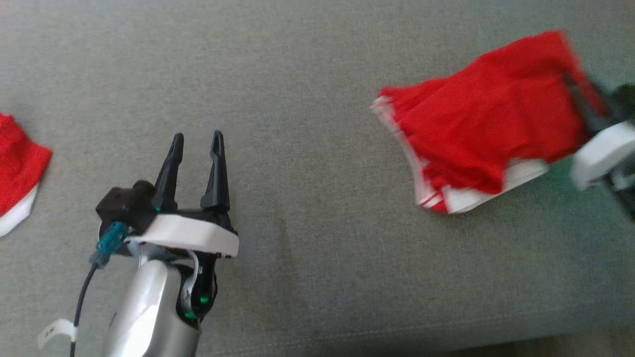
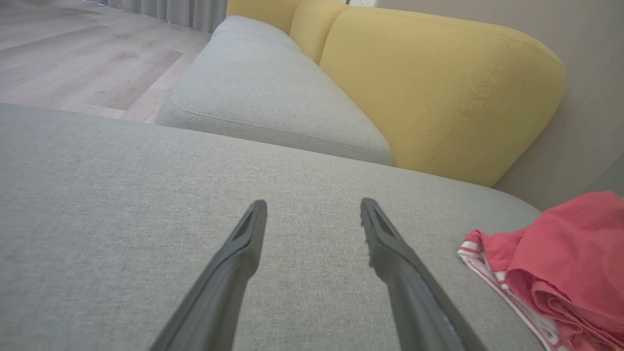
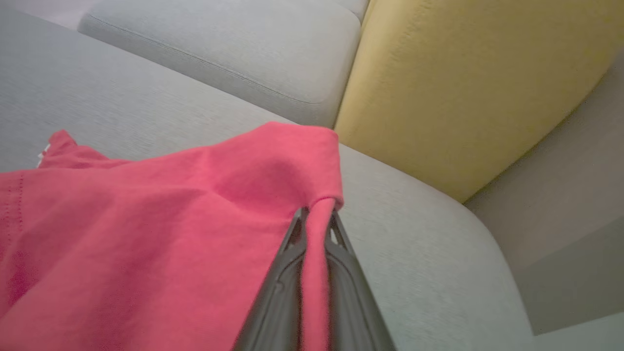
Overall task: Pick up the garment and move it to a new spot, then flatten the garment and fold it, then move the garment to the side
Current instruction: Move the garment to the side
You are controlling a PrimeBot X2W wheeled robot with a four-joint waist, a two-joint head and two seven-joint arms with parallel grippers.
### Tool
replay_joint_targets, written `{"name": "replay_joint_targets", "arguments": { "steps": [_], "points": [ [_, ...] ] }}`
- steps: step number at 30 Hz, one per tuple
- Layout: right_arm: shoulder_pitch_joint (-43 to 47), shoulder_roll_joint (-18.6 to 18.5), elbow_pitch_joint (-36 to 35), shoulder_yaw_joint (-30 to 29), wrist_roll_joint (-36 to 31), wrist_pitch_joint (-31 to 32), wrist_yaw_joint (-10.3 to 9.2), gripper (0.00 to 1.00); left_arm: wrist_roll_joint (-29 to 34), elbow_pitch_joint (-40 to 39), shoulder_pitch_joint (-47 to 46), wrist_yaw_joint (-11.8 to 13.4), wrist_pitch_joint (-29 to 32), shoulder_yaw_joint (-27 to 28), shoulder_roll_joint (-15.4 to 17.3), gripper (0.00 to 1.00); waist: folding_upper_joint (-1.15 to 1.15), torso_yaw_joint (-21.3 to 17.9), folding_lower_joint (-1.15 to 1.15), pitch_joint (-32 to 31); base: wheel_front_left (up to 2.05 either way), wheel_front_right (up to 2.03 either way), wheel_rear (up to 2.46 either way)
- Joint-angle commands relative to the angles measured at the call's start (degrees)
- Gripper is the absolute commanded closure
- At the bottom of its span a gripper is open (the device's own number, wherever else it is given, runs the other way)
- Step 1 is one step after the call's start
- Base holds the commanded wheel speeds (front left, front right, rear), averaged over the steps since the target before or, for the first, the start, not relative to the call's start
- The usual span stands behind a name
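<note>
Pinching one red garment [image 1: 486,114], right gripper [image 3: 316,214]; second garment [image 1: 17,168] lying apart

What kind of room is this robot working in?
Probably a home living room: a grey fabric sofa seat with mustard-yellow back cushions, and pale wood-plank flooring beyond it.

sofa [image 2: 273,92] – grey seats | backs [image 2: 438,92] – yellow | floor [image 2: 73,53] pale wood

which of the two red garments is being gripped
The red garment on the right, its edge pinched in the right gripper; the other red garment, at the far left, lies untouched.
</note>
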Motion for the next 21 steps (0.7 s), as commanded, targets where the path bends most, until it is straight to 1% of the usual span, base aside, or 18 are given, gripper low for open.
{"name": "replay_joint_targets", "arguments": {
  "steps": [1,4,6,9,11,17,18,19,20,21],
  "points": [
    [-0.65,-2.67,-1.09,-0.04,0.62,-0.04,0.19,1.0,0.56,-1.97,-2.24,-0.04,-0.7,1.83,0.42,0.0,0.0,-0.73,0.0,1.01,0.0,0.0,0.0],
    [-1.94,-6.98,0.63,-1.59,1.36,0.36,0.19,1.0,0.77,-2.0,-3.05,-0.08,-0.7,1.54,0.42,0.0,0.0,-1.26,0.0,2.26,0.0,0.0,0.0],
    [-2.63,-8.53,2.64,-4.06,1.74,0.87,0.19,1.0,0.98,-2.1,-3.53,-0.1,-0.7,1.44,0.42,0.0,0.0,-1.54,0.0,3.04,0.0,0.0,0.0],
    [-3.5,-8.23,5.84,-9.7,2.98,2.01,0.19,1.0,1.36,-2.26,-4.08,-0.14,-0.7,1.48,0.42,0.0,0.0,-1.87,0.0,4.15,0.0,0.0,0.0],
    [-4.08,-7.78,6.98,-12.22,1.3,1.69,0.19,1.0,1.56,-2.3,-4.37,-0.17,-0.7,1.53,0.42,0.0,0.0,-2.03,0.0,4.74,0.0,0.0,0.0],
    [-4.84,-4.8,9.54,-18.44,-3.65,1.32,0.19,1.0,1.87,-2.03,-4.9,-0.33,-0.7,1.23,0.42,0.0,0.0,-1.83,0.0,5.43,0.0,0.0,0.0],
    [-4.78,-4.32,9.55,-18.97,-4.08,1.19,0.19,0.73,1.88,-2.01,-4.99,-0.33,-0.7,1.26,0.42,0.0,0.0,-1.76,0.0,5.46,0.0,0.0,0.0],
    [-4.69,-3.91,9.48,-19.46,-4.54,1.08,0.19,0.21,1.88,-1.97,-5.05,-0.35,-0.7,1.32,0.42,0.0,0.0,-1.69,0.0,5.43,0.0,0.0,0.0],
    [-4.62,-3.27,9.38,-20.3,-4.48,1.0,0.19,0.0,1.87,-1.91,-5.07,-0.36,-0.7,1.38,0.42,0.0,0.0,-1.64,0.0,5.33,0.0,0.0,0.0],
    [-4.54,-2.39,9.35,-21.21,-3.85,1.3,0.19,0.0,1.84,-1.82,-5.02,-0.38,-0.7,1.44,0.42,0.0,0.0,-1.58,0.0,5.09,0.0,0.0,0.0]
  ]
}}
